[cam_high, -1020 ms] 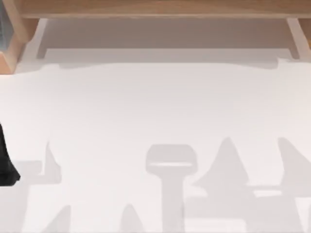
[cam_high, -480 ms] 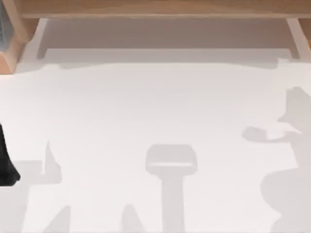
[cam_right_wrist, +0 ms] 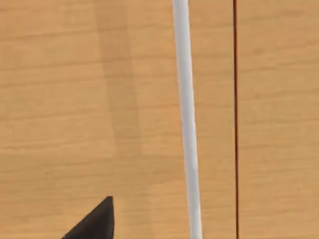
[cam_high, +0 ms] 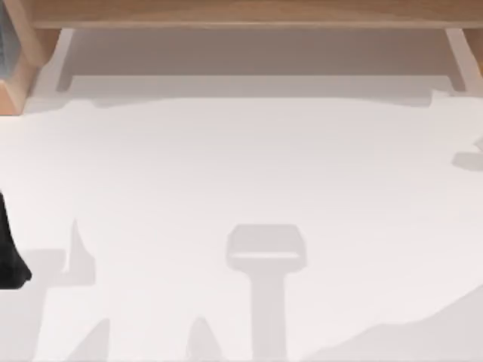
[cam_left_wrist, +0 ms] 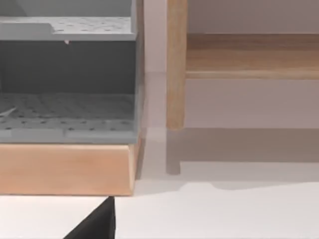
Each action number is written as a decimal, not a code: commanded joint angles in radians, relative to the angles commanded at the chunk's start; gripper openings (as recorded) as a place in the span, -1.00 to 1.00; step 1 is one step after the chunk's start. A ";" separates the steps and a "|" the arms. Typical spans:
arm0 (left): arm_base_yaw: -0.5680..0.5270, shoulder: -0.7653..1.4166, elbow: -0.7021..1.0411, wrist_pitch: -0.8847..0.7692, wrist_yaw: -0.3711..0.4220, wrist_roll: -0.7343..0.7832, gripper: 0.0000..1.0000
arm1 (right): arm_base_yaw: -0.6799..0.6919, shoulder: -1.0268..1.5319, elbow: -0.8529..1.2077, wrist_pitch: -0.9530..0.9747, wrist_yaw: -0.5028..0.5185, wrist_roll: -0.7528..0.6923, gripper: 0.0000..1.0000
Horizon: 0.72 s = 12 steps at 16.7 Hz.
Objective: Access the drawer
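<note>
Handle (cam_right_wrist: 186,119) on wooden drawer front (cam_right_wrist: 75,99) faces right claw (cam_right_wrist: 94,221).

I see a plain white tabletop (cam_high: 241,188) streaked with grey shadows, and a light wooden furniture frame (cam_high: 241,13) along twelve o'clock.

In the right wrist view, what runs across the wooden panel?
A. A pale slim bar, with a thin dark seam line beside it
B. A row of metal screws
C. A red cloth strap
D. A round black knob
A. The right wrist view shows a pale bar crossing the wooden panel, with a thin dark seam running alongside it.
</note>
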 joint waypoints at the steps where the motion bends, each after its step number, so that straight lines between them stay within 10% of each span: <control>1: 0.000 0.000 0.000 0.000 0.000 0.000 1.00 | 0.002 0.031 0.015 0.015 0.003 -0.039 1.00; 12: 0.000 0.000 0.000 0.000 0.000 0.000 1.00 | 0.014 0.094 0.085 0.008 0.017 -0.092 1.00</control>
